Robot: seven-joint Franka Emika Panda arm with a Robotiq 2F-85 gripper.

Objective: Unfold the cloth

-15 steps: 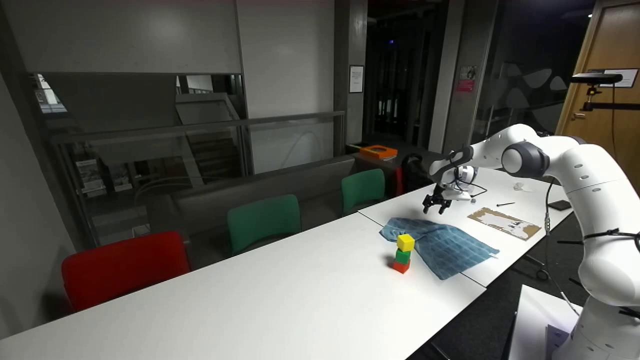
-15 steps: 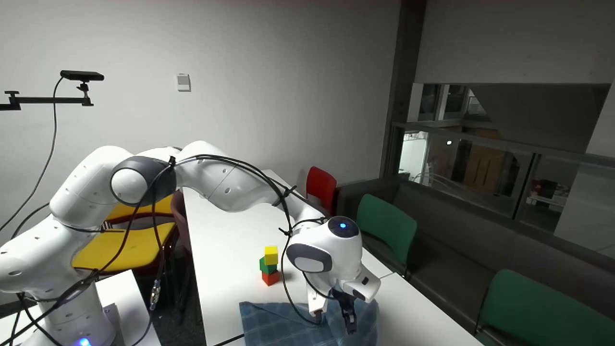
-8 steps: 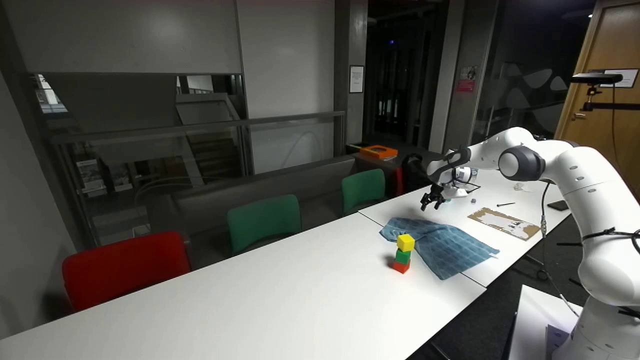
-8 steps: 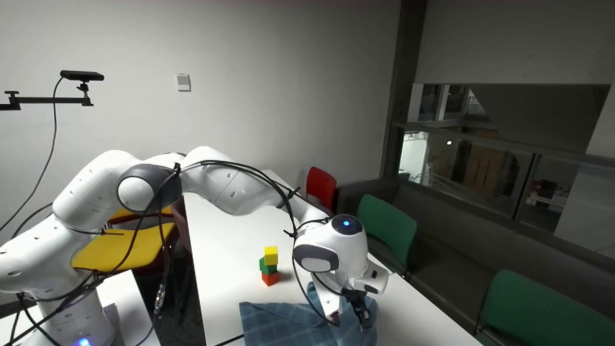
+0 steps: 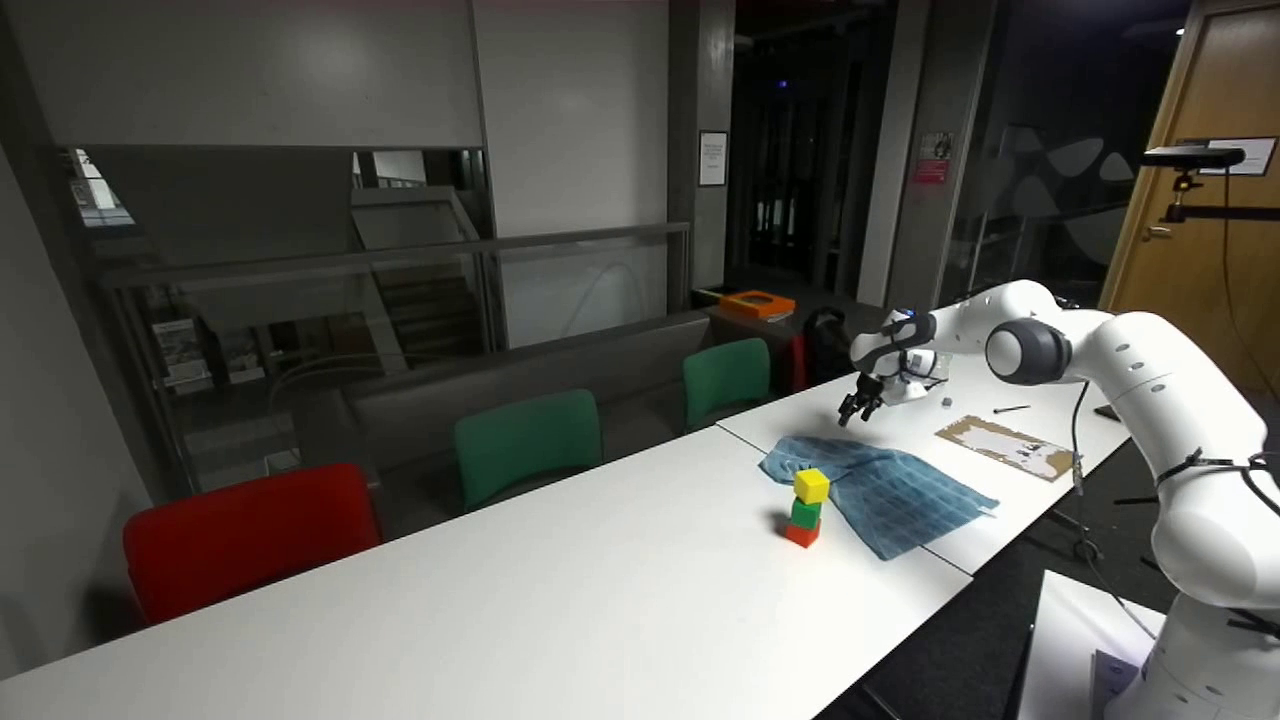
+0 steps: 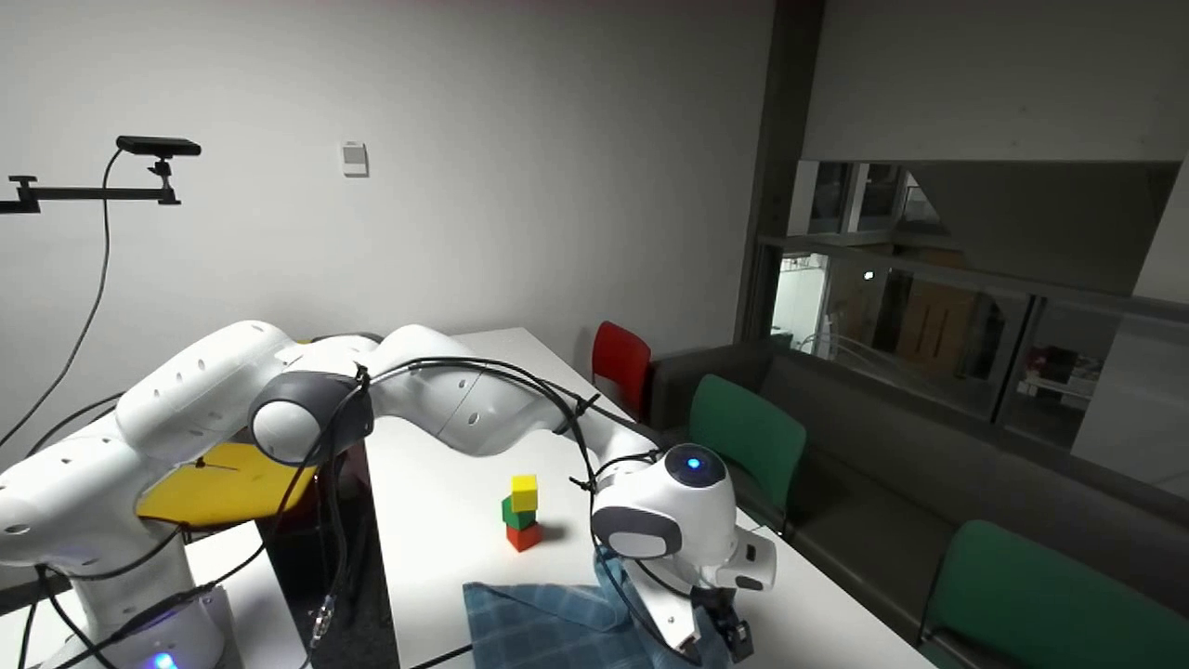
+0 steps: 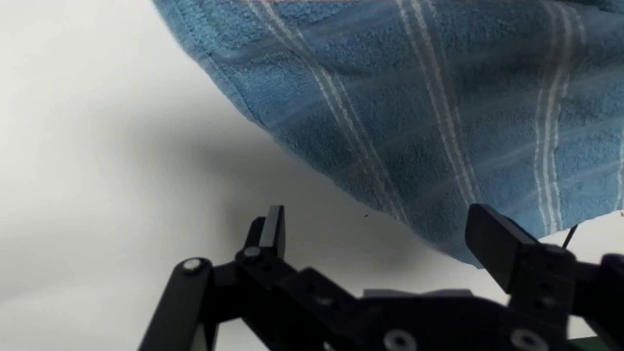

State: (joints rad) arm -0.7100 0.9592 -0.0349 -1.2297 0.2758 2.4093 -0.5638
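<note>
In the wrist view, at left, white table (image 7: 87,170); along the lower part, a gripper (image 7: 378,224) spread wide and pinching nothing, presumably so placed for catching the pointed corner of the blue cloth (image 7: 414,97), lying from upper left to right edge. Cut off at top, partly covered by the same gripper at lower right: impossible to tell touching or apart.

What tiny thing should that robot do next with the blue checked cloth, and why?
Probably lower the black end effector toward the pointed tip of the blue, pale-striped cloth, lining that tip up between the fingers. The end effector seems to hover open, gripping nothing; the wrist view shows the tip nearer one finger than midway, so closing now might miss.
</note>
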